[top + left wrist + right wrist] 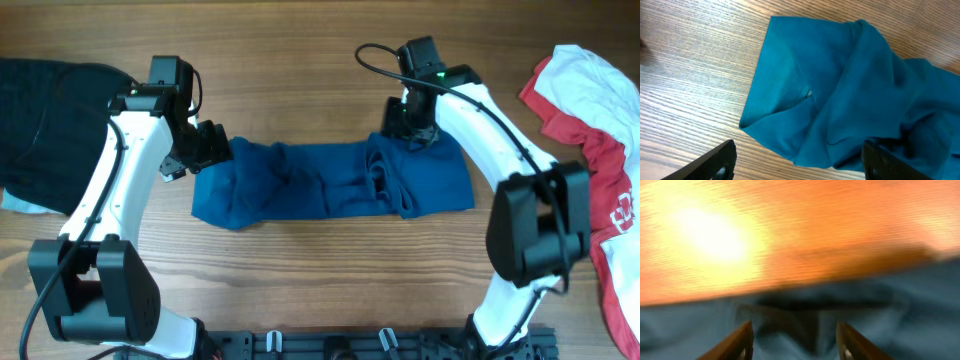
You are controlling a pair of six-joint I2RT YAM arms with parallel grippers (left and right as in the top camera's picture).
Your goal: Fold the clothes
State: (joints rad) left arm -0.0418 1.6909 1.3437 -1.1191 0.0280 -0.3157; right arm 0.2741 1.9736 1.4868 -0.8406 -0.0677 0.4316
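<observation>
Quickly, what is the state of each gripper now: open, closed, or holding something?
Left gripper: open, fingers spread over the blue garment, holding nothing.
Right gripper: open above the blue garment; view is blurred.

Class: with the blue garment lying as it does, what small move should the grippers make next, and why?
Probably close both on the cloth. The left gripper sits open at the left end of the blue garment, and the right gripper is open over its far edge. Neither holds fabric, so folding likely needs a grasp first.
</observation>
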